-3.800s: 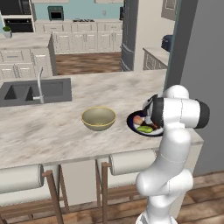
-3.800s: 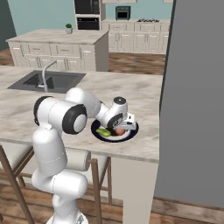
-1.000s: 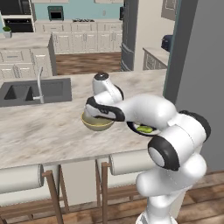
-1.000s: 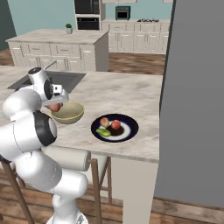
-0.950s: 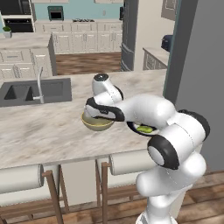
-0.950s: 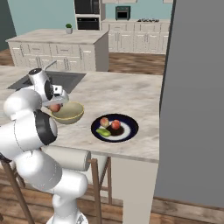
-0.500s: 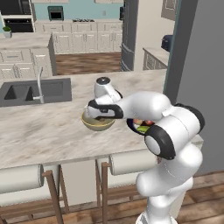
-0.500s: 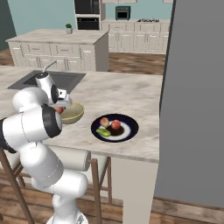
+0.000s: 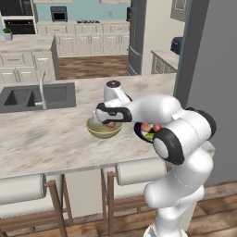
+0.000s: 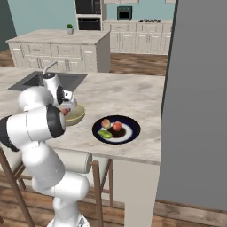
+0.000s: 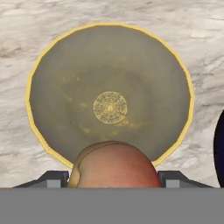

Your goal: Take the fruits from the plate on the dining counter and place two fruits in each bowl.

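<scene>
Reddish fruit [image 11: 114, 165] sits clamped between the tool's [image 11: 114, 177] part-open fingers, directly above the tan-yellow bowl [image 11: 65, 87].

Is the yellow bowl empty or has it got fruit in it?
Empty: the yellow bowl shows a bare bottom; the red fruit hangs above it in the gripper.

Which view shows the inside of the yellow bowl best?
The hand view: it looks straight down into the bowl, empty, with the held fruit above its rim. In the left base view the claw covers it; the right base view shows a part.
</scene>
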